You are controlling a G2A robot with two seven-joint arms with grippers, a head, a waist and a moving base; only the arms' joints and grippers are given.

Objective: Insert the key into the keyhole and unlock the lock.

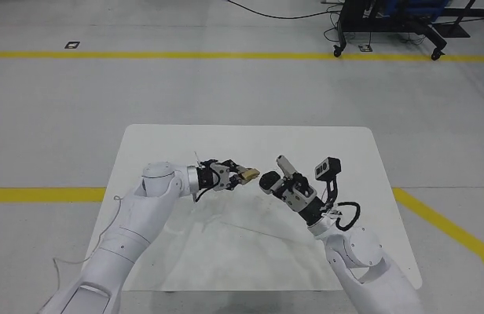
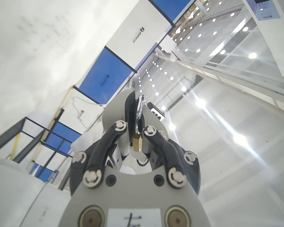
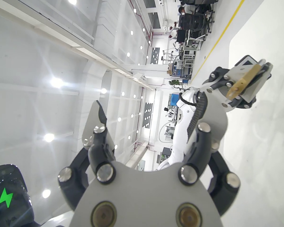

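A grey workshop floor crossed by yellow lines [image 1: 226, 55] surrounds a white tabletop [image 1: 187, 149], with a dark wheeled trolley [image 1: 391, 20] far off at the back. Above the middle of the tabletop the left gripper [image 1: 240, 174] holds a brass padlock [image 3: 245, 81] in the air, its fingers [image 3: 247, 63] clamped on the lock's flat sides. A chrome part [image 2: 140, 106] stands out of the brass body between those fingers. I cannot tell whether it is the shackle or the key, and no key can otherwise be made out. The right gripper [image 3: 151, 112] hangs just beside the padlock, facing it, its fingers [image 3: 95, 121] apart with nothing between them.

The main risk, as I judge it, is the narrow gap between the two grippers. A slightly skewed approach by the right one would knock finger against finger or push the padlock sideways. The lock is pinched only by its faces, so a shove or a turning force could twist it in the grip or work it loose, and it would drop to the tabletop. Closing on the chrome part without knowing what it is could seize the wrong piece.

Elsewhere there is plenty of room. Every tabletop edge lies well apart from both grippers, so either arm can draw back toward its own side or lift. The black camera [image 1: 328, 168] on the right wrist juts outward, away from the left arm.
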